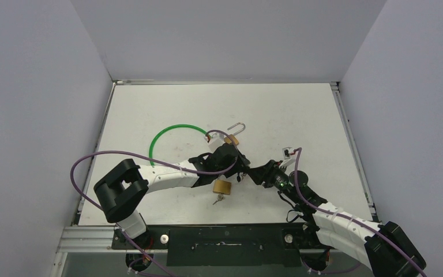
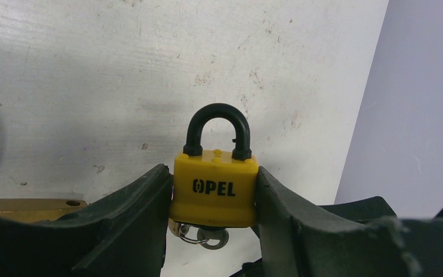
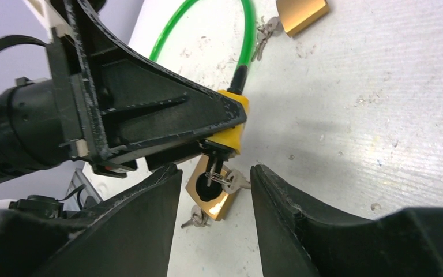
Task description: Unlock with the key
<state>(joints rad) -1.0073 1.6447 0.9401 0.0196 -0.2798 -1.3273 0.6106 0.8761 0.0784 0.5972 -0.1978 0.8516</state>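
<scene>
**White table (image 1: 300, 115), yellow padlock (image 2: 214, 190) clamped in the left gripper (image 1: 231, 157)**

Grey walls closed in the table on three sides. Seen from above, both arms reached toward the middle of the table, and the right gripper (image 1: 255, 173) stood just right of the left one. A green cable (image 1: 170, 134) arched on the surface to the left. At its far end lay a brass padlock (image 1: 232, 138) with its silver shackle swung open. A second brass padlock (image 1: 222, 186) lay nearer the bases, with a small bunch of keys (image 1: 218, 200) at its near side.

From the left wrist, the two dark fingers (image 2: 132, 202) pressed both sides of the yellow padlock and held it upright above the table. Its black shackle was closed. A key (image 2: 205, 236) on a ring showed beneath its body. The open-shackled brass lock sat at the left edge.

From the right wrist, the right fingers (image 3: 150, 219) stood apart and gripped nothing. Beyond the gap between them, the key stuck out from the underside of the yellow padlock. It was close to the fingertips but not touching either one. The second brass padlock lay on the table beneath it.
</scene>
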